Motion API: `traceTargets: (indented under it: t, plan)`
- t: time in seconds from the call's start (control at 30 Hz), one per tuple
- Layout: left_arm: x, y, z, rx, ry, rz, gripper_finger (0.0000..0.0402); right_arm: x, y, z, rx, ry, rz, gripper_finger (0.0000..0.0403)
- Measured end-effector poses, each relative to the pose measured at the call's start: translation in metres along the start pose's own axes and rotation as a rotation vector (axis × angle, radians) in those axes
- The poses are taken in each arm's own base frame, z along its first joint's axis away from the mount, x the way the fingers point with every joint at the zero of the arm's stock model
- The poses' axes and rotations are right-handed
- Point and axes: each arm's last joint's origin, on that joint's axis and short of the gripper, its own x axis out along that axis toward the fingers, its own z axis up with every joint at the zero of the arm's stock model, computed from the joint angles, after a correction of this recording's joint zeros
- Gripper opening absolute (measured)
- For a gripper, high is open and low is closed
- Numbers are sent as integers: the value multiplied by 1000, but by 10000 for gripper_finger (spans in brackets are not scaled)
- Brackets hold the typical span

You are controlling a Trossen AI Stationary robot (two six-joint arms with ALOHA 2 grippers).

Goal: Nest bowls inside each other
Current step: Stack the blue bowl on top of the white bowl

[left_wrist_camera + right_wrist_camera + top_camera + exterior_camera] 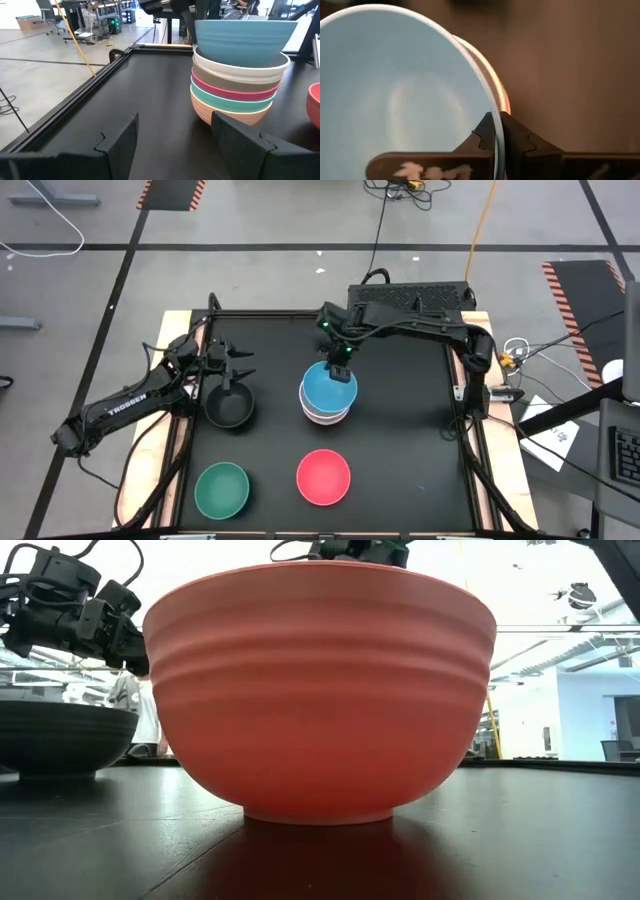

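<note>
A blue bowl tops a stack at the table's middle; below it come white, taupe, magenta, teal and orange bowls. My right gripper is shut on the blue bowl's far rim. My left gripper hangs open just above the far rim of a black bowl that stands on its base at the table's left. A red bowl and a green bowl stand on their bases near the front edge. In the low view the red bowl fills the middle. My right gripper pinches the blue bowl's rim on its far side, one finger inside the bowl and one outside. The fingers come from above, pointing down. The bowl is upright, its lower part sunk in the white bowl; whether it rests there I cannot tell.
A raised rim runs around the black table top. Bare table lies right of the stack and between the stack and the red bowl. Cables and a dark box sit behind the far edge.
</note>
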Motion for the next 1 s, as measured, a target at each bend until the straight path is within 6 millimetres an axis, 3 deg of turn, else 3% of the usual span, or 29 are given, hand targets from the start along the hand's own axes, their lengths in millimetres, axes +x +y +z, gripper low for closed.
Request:
traceTargets:
  t: [0.43, 1.0]
  plan:
    - [0, 0, -1, -1, 6, -6, 255, 17, 8, 1, -13, 122, 15, 1]
    - [0, 0, -1, -26, 5, -13, 255, 16, 9, -1, -15, 133, 54, 2]
